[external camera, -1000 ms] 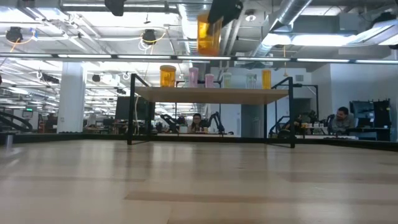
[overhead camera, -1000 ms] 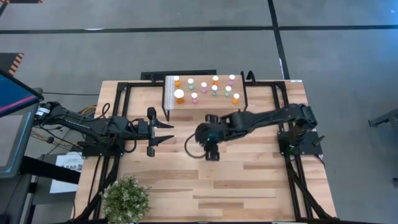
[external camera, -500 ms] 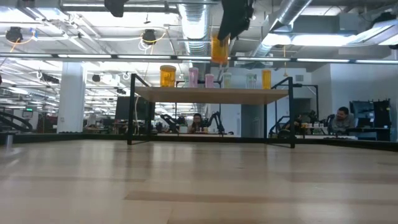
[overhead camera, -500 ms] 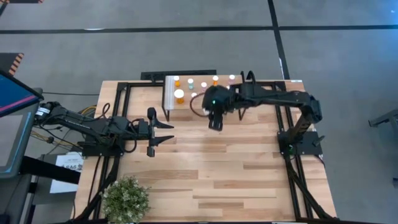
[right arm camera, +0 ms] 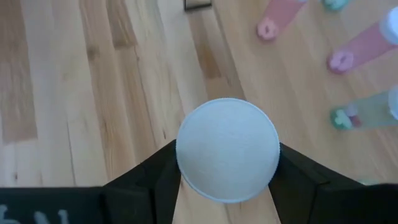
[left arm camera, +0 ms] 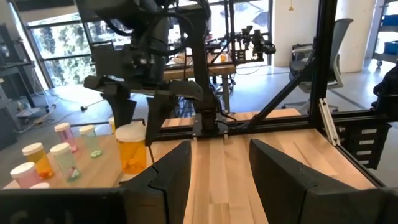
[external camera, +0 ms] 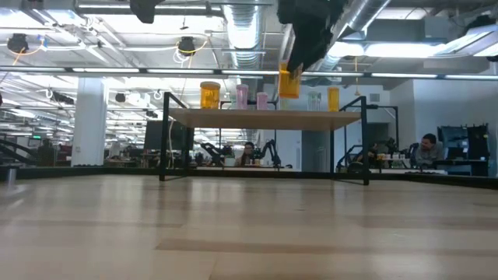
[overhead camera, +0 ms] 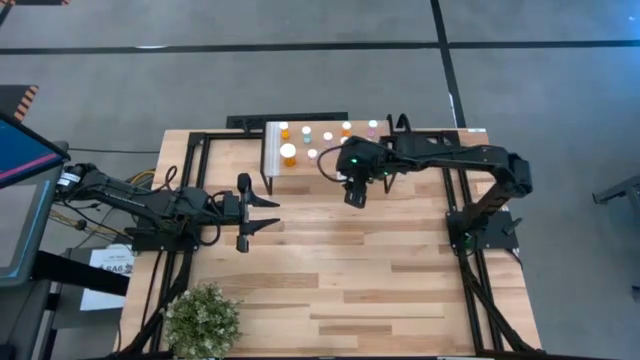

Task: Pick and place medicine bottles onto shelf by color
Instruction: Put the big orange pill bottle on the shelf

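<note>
- My right gripper (overhead camera: pixel 356 192) hangs over the near edge of the low light-wood shelf on thin black legs (overhead camera: pixel 276 177), at the far middle of the big plank tabletop (overhead camera: pixel 400 270).
- Its two dark fingers (right arm camera: pixel 149 180) pinch a large orange medicine bottle with a white round cap (right arm camera: pixel 227 149) from both sides; the cap fills the gap between them.
- From table height that large orange bottle (external camera: pixel 289 81) hangs clear above the shelf top (external camera: pixel 264 118), not touching it, between the pink and pale bottles standing there.
- On the shelf: a second large orange bottle with a white cap (overhead camera: pixel 288 153) near the left end, and small white-capped bottles in orange, green and pink (overhead camera: pixel 306 131) in rows to the right of it.
- Beside the held bottle, small pink bottles (right arm camera: pixel 283 14) and a green one (right arm camera: pixel 367 111) stand behind it and to its left on the shelf.
- My left gripper (overhead camera: pixel 262 212) waits raised over the left middle of the tabletop, well apart from the shelf, fingers (left arm camera: pixel 283 174) spread and holding nothing.
- A small green potted plant (overhead camera: pixel 202 318) sits at the near left corner.
- People sit at desks in the room beyond (external camera: pixel 426 145).
</note>
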Controlling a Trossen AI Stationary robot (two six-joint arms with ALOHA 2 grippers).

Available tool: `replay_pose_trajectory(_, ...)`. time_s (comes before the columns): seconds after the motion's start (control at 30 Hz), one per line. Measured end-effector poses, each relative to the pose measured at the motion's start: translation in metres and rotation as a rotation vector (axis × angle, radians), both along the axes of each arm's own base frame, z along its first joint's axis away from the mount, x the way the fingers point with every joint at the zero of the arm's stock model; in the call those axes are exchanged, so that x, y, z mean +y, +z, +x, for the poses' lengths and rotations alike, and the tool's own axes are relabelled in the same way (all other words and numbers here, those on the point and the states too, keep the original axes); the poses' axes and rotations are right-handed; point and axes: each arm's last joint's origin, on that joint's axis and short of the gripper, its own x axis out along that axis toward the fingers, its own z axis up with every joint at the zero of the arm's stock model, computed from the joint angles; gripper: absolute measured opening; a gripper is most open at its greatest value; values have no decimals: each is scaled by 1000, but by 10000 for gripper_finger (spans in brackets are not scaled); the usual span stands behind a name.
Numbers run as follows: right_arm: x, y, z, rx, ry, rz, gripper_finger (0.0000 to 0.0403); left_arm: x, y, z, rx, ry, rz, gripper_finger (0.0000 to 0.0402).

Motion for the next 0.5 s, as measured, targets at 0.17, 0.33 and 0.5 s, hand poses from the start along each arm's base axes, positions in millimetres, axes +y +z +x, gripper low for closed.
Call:
replay_pose_trajectory(0.17, 1, 0, -21, -104, -12, -9, 220, 0, 1, 0, -8, 0, -6, 153)
replay_pose_trajectory(0.33, -9, 11, -27, -183, -54, -20, 218, 0, 2, 0, -18, 0, -8, 153)
replay_pose_trajectory(0.5, -28, 9, -28, -192, -107, -18, 219, 0, 2, 0, -17, 0, -10, 153)
